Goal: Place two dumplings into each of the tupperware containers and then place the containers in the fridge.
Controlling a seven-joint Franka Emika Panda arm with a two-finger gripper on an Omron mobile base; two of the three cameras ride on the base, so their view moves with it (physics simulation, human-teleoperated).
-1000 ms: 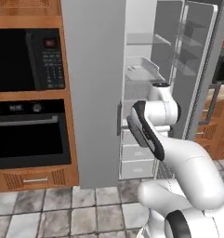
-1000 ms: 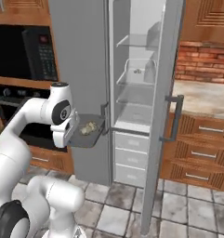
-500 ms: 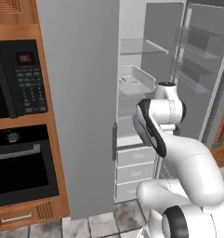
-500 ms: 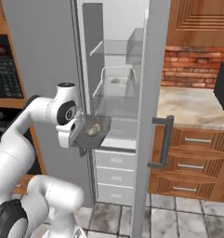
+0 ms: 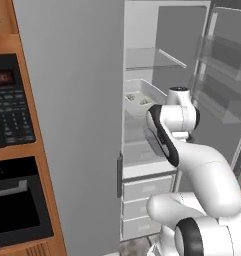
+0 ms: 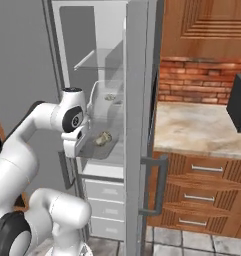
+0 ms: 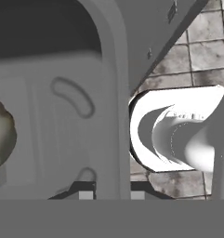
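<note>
I have the fridge (image 6: 137,100) open in front of me, and everything below is placed against it. Its grey door stands to the left of the white interior in the left base view, and the wood-framed oven (image 5: 12,165) sits further left again. To the right of the fridge runs the counter (image 6: 202,127) under a brick wall.

Inside the fridge, on a glass shelf about mid-height, the white container (image 5: 142,95) already sits with dumplings in it. Just outside the fridge opening, a little below that shelf, my pincer (image 6: 74,145) is clamped on the near rim of the dark grey container (image 6: 99,147) (jaws narrow, pinching the rim, as I read it).

The relation that matters is that the grey container reaches from the pincer straight toward the fridge interior, its long axis pointing inward, roughly level. So I judge the coming move to be a forward push onto a shelf, with the far rim needing to pass the shelf edge.

A lumpy beige-tan dumpling (image 6: 103,138) rides in the grey container; a second one I cannot make out for certain. In the hand view the tray floor looks matte grey with moulded ridges, a dumpling at its left edge.
</note>
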